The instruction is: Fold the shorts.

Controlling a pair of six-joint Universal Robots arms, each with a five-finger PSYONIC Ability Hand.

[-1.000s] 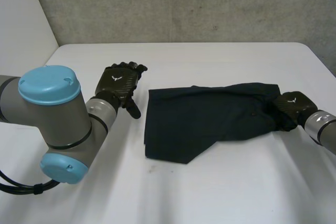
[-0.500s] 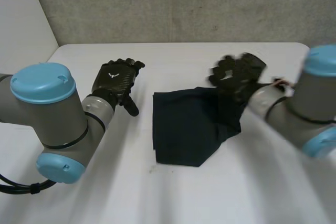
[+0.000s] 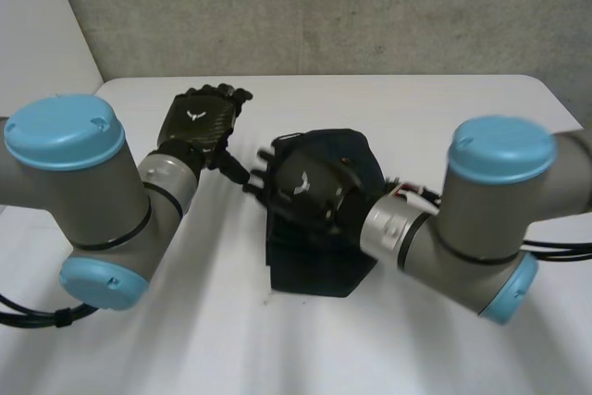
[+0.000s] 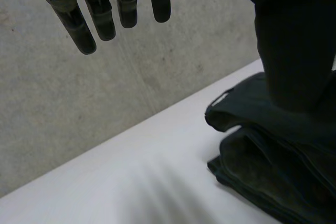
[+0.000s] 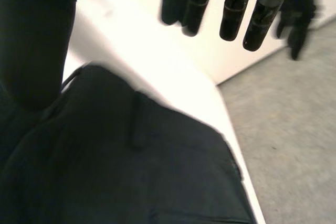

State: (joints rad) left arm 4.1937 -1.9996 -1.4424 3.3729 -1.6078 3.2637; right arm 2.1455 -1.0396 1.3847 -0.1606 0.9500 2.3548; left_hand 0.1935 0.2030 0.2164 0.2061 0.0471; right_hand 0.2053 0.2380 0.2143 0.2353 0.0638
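The dark navy shorts (image 3: pixel 314 261) lie folded over into a compact stack in the middle of the white table (image 3: pixel 425 104). My right hand (image 3: pixel 310 187) hovers over the top of that stack, palm down, fingers pointing toward the left hand. In the right wrist view its fingers (image 5: pixel 233 19) are straight and hold nothing, with the shorts (image 5: pixel 147 177) under the palm. My left hand (image 3: pixel 196 129) is open beside the stack's left edge, clear of the cloth. In the left wrist view its fingers (image 4: pixel 100 19) hang straight above the table, and the layered fold of the shorts (image 4: pixel 273 182) lies under the thumb.
A grey concrete wall (image 3: pixel 324 6) runs behind the table's far edge. Bare table spreads in front of the shorts and to their right. The left hand (image 5: pixel 298 17) appears beyond my right hand's fingertips in the right wrist view.
My right hand carried the right end of the shorts up and across to the left, laid it over the rest, and let go. The left hand stayed nearly in place.
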